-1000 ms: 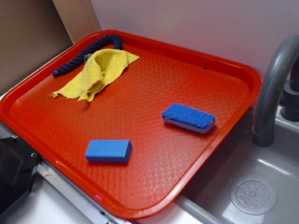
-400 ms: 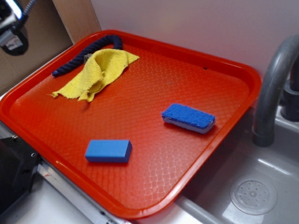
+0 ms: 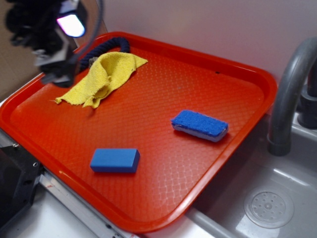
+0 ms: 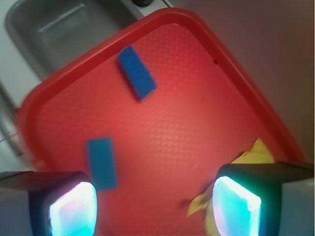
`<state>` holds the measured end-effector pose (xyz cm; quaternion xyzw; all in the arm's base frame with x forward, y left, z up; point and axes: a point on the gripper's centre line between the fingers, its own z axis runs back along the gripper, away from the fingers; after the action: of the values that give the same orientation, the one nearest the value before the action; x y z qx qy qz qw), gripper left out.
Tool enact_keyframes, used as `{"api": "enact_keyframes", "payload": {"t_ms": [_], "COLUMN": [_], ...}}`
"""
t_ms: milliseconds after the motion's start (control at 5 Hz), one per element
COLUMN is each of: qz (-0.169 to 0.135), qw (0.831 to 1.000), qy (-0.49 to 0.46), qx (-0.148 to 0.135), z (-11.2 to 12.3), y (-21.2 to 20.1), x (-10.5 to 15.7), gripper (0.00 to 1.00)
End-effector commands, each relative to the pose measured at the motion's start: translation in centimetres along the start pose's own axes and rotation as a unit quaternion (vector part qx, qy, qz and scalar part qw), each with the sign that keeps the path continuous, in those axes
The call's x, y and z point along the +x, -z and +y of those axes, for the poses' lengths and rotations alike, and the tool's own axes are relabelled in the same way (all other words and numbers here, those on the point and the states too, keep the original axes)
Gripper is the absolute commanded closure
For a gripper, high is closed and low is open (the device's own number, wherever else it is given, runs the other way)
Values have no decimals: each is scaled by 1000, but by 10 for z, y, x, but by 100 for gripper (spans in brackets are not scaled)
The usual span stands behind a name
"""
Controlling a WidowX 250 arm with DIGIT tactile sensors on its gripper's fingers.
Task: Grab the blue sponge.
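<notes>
Bare tray surrounds the blue sponge (block well apart); faucet stands beyond the rim.

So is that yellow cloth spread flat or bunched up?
Bunched up: the yellow cloth lies crumpled with raised folds on the red tray, partly covering a dark rope.

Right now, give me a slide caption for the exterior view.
Blurred gripper enters over the yellow cloth, far from the blue sponge on the red tray.

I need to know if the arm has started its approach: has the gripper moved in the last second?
Yes. The gripper has come in from the upper left and now hangs blurred over the tray's far-left corner, beside the yellow cloth.
</notes>
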<state>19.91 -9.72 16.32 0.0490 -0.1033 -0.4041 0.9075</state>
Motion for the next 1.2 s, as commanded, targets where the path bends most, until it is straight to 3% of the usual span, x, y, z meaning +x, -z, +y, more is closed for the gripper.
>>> {"api": "enact_keyframes", "payload": {"t_ms": [0,200,400,600,1000], "qz": [5,21,57,73,74], "qw": [1000,997,991,985,981], "qy": [21,65,111,141,171], "qx": [-3,-33,-44,-60,-63], "z": [9,-3,-17,-36,-44], "y": [37,75,113,136,146], "x": [55,82,99,106,97], "gripper": [0,0,0,0,0]}}
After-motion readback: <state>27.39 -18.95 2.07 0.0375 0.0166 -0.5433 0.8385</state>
